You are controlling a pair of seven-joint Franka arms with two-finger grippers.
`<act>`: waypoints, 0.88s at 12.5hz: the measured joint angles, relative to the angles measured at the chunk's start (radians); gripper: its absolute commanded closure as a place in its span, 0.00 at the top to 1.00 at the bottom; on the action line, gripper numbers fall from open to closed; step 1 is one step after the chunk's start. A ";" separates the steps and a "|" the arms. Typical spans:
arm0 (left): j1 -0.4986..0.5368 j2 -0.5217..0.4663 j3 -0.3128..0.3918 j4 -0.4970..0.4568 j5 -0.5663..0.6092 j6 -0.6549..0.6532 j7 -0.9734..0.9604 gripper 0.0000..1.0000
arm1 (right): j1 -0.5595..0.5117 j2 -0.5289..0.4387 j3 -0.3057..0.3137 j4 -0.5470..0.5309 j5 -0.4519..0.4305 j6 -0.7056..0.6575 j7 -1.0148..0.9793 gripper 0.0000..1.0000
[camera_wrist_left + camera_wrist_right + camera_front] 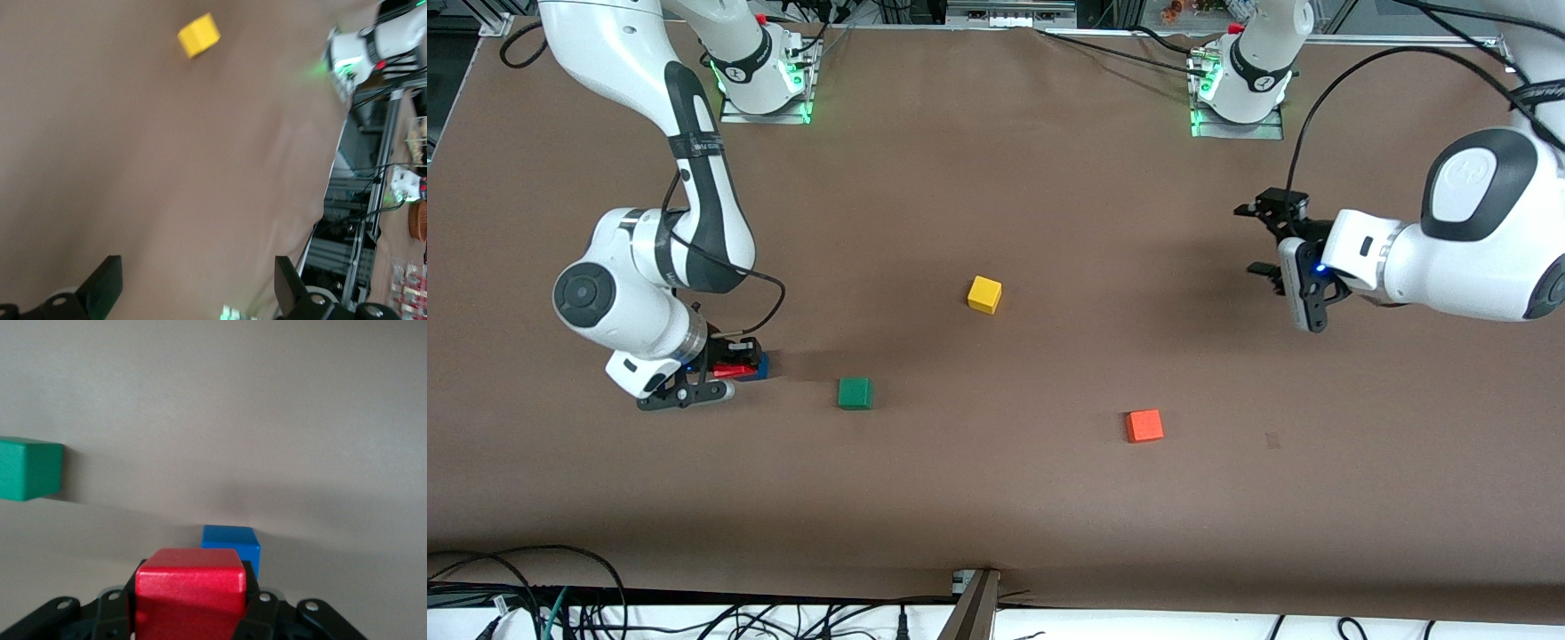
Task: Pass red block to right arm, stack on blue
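The right gripper (738, 367) has its fingers clamped on the red block (190, 590), raised nearly over the blue block (231, 545) near the table's right-arm end, ready for stacking. The left gripper (1263, 240) moves, fingers apart, over its own end
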 measured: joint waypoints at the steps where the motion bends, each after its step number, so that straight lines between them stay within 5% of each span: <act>1: 0.000 -0.008 0.000 0.039 0.062 -0.049 -0.076 1.00 | 0.003 -0.016 0.000 -0.048 -0.001 0.046 0.000 0.00; 5: -0.004 -0.036 -0.014 0.205 0.260 -0.195 -0.425 1.00 | 0.007 -0.040 -0.004 -0.120 -0.002 0.129 0.000 0.00; 8: -0.042 -0.094 -0.021 0.235 0.411 -0.164 -0.574 1.00 | 0.007 -0.037 -0.004 -0.147 -0.003 0.184 0.000 0.00; 10: -0.126 -0.140 0.034 0.233 0.446 -0.134 -0.639 1.00 | 0.008 -0.031 -0.004 -0.163 -0.003 0.214 0.000 0.00; 11: -0.205 -0.160 0.120 0.229 0.448 -0.101 -0.657 1.00 | 0.009 -0.028 -0.004 -0.167 -0.003 0.221 0.000 0.00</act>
